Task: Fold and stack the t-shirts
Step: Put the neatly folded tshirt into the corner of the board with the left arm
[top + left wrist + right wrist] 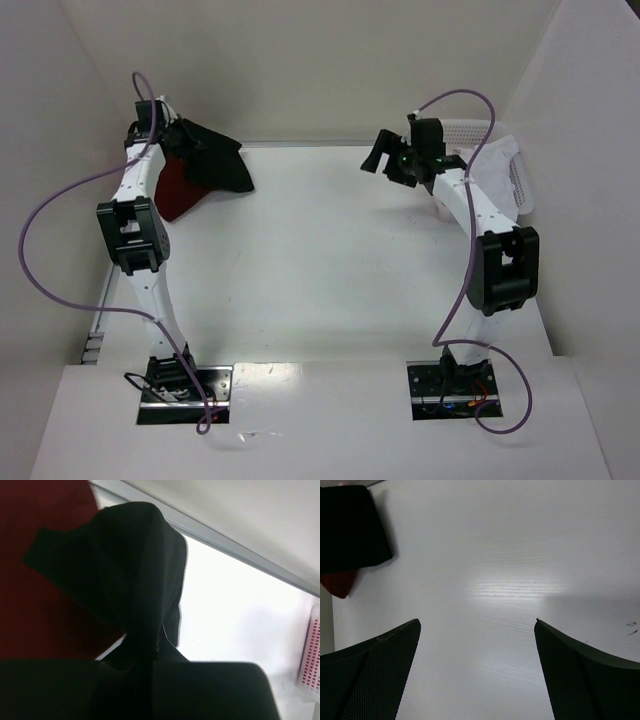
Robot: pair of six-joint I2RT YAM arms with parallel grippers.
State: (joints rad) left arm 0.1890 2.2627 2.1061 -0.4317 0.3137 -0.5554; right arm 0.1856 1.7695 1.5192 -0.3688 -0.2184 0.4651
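A black t-shirt [215, 160] hangs bunched at the far left of the table, over a dark red t-shirt [178, 190]. My left gripper [172, 135] is shut on the black t-shirt [135, 580] and holds it lifted; the dark red t-shirt [45, 605] shows behind it. My right gripper [385, 155] is open and empty above the far right of the table. In the right wrist view the gripper [477, 625] hovers over bare table, with the black t-shirt [350, 527] and the dark red t-shirt [339, 582] at the upper left.
A white perforated basket [490, 160] stands at the far right behind the right arm; its edge shows in the left wrist view [310, 655]. White walls close the table on the left, back and right.
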